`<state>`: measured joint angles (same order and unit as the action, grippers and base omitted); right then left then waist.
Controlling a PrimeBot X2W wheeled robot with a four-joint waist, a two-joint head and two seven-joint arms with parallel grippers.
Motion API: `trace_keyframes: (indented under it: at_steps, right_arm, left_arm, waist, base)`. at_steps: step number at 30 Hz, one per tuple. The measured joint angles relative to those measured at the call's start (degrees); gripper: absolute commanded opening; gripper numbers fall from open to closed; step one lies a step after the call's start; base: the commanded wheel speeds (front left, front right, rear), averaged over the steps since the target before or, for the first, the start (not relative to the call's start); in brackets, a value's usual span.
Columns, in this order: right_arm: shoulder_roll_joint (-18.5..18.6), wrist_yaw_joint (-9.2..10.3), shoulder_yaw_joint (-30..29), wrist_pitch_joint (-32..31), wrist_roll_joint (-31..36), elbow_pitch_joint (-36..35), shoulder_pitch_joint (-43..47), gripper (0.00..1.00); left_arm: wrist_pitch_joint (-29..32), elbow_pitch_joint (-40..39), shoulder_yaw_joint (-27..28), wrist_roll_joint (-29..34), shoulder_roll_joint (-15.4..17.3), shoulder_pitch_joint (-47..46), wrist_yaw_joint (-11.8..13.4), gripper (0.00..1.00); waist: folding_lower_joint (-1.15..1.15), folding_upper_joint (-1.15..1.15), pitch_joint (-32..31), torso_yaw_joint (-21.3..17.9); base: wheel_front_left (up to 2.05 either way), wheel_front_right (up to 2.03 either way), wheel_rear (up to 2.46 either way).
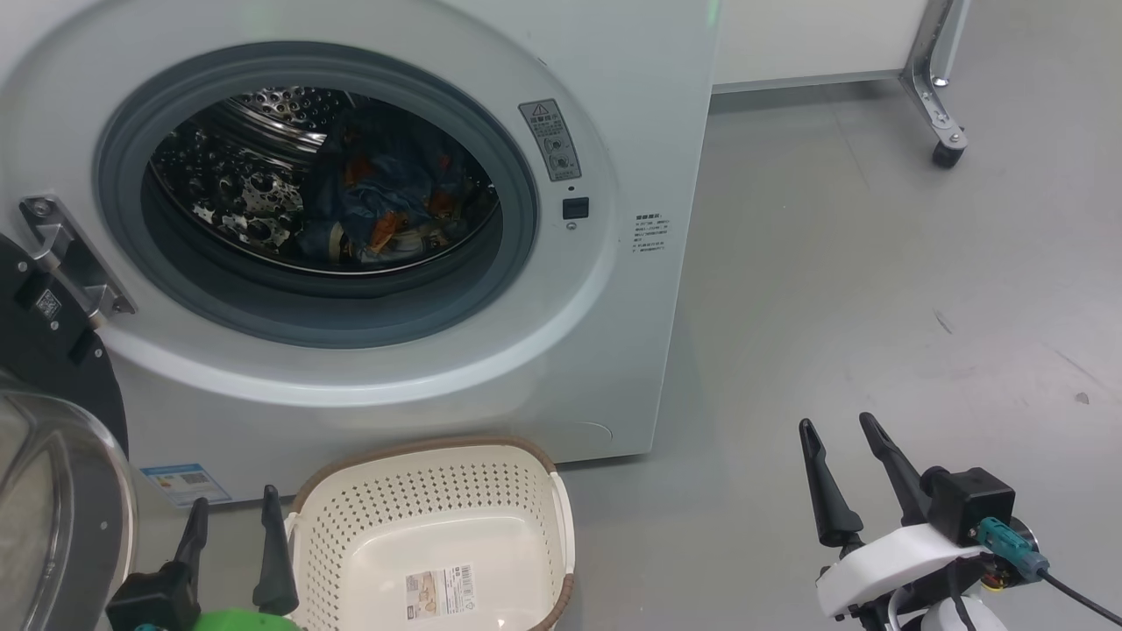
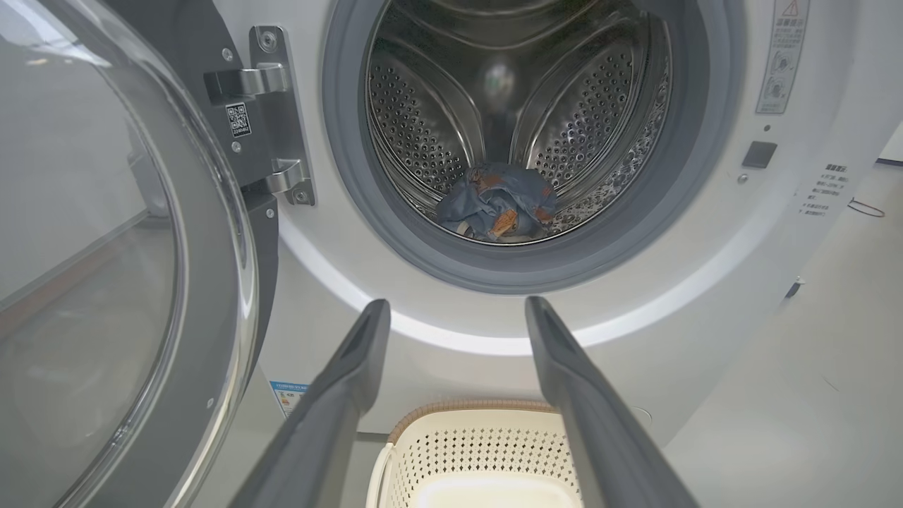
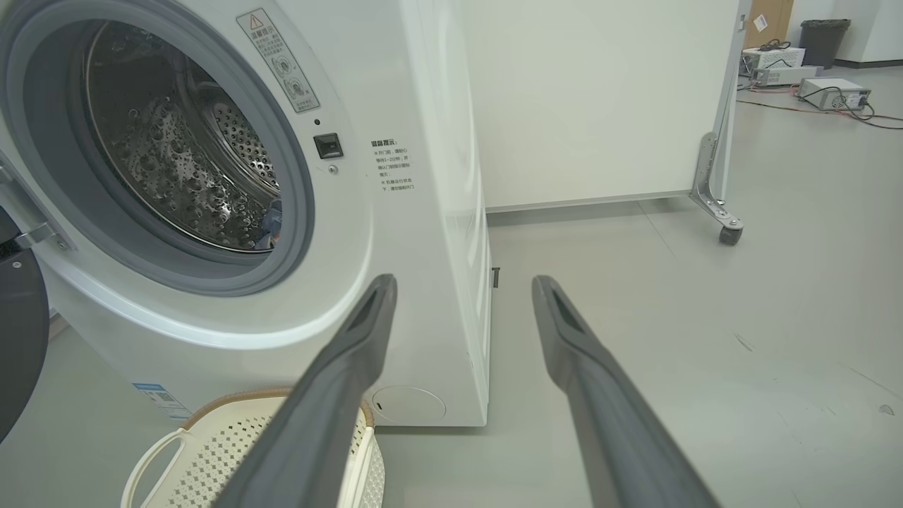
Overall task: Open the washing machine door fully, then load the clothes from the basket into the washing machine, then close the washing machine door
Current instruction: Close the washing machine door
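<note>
Door: is hanging swung wide at the near left on its hinge. It is looking stiff, heavy and glossy, so probably slippery. The best hold is likely the black rim at the edge farthest from the hinge, not the glass dome.
Clothes: are lying bunched low in the drum, at the far end. They are looking soft, light and limp, and seem to need no more handling.
Basket: is sitting on the floor just in front of the washer, showing a sticker on its bare bottom.
Left gripper: is hovering between door and basket, jaws wide, holding nothing.
Right gripper: is hovering over the floor at the near right, well apart from the washer, jaws wide, holding nothing.
Step judged in hand: loading is looking done, and closing the door is remaining.
Risk: fingers may be sliding off the gloss, or the door may be stopping short of latching.
</note>
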<state>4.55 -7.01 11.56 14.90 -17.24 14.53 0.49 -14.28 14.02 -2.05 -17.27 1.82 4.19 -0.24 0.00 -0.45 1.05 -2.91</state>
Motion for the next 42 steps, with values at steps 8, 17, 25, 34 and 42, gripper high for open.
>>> trace_keyframes:
  at_steps: [8,17,25,34,42]
  right_arm:
    - [0.0,0.00,0.1,0.0,0.0,-0.3,0.0,1.00]
    - [0.0,0.00,0.1,0.0,0.0,-0.3,0.0,1.00]
    - [0.0,0.01,0.2,0.0,0.0,-0.3,0.0,1.00]
    - [-0.1,0.01,0.2,0.0,0.0,-0.3,0.0,1.00]
    - [-0.1,0.00,0.3,0.0,0.0,-0.3,0.0,1.00]
  left_arm:
    - [0.0,-1.6,-0.4,0.0,0.1,0.9,0.8,1.00]
    - [0.0,-2.5,-0.8,0.0,0.1,1.2,1.4,1.00]
    - [0.0,-3.1,-1.1,0.0,0.1,1.7,1.8,1.00]
    - [0.0,-3.4,-1.3,0.0,0.1,1.8,1.9,1.00]
    - [0.0,-3.6,-1.5,0.0,0.1,1.9,2.3,1.00]
  waist:
    - [0.00,0.00,0.7,0.1]
    - [0.00,0.00,1.5,0.0]
    - [0.00,0.00,1.8,-0.1]
    - [0.00,0.00,2.0,-0.1]
    - [0.00,0.00,2.1,0.2]
  base:
    - [-0.71,0.71,0.00]
    - [-1.06,1.06,0.00]
    - [-1.16,1.16,0.00]
    - [-0.85,0.85,0.00]
    - [-0.50,0.50,0.00]
